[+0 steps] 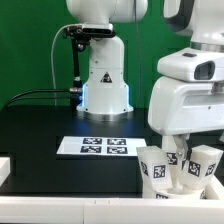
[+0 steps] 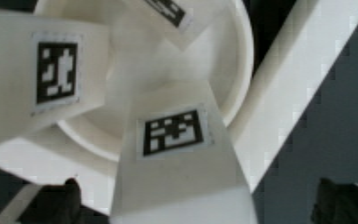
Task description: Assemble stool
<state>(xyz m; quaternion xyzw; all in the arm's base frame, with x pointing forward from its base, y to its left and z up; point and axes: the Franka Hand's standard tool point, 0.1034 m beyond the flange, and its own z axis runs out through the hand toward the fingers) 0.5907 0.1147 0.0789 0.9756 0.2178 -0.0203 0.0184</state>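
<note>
**Stool parts clustered under the gripper at the table's near edge**

Stool parts stood bunched at the exterior view's lower right, near the front edge of the black table (image 1: pixel 40 125), where the arm's white wrist housing hung right over them. Several chunky white legs (image 1: pixel 157 165) with black-and-white tags rose upright there, packed closely together. The marker board (image 1: pixel 95 146) lay flat on the table, to the exterior view's left of the cluster and apart from it.

In the wrist view, one tagged leg (image 2: pixel 179 150) ran straight out from between the two dark fingertips (image 2: pixel 48 203) of the gripper (image 2: pixel 194 205), with the round seat (image 2: pixel 158 60) lying just beyond it. The fingertips sat wide of the leg on either side, jaws spread, gripping nothing that could be seen.
</note>
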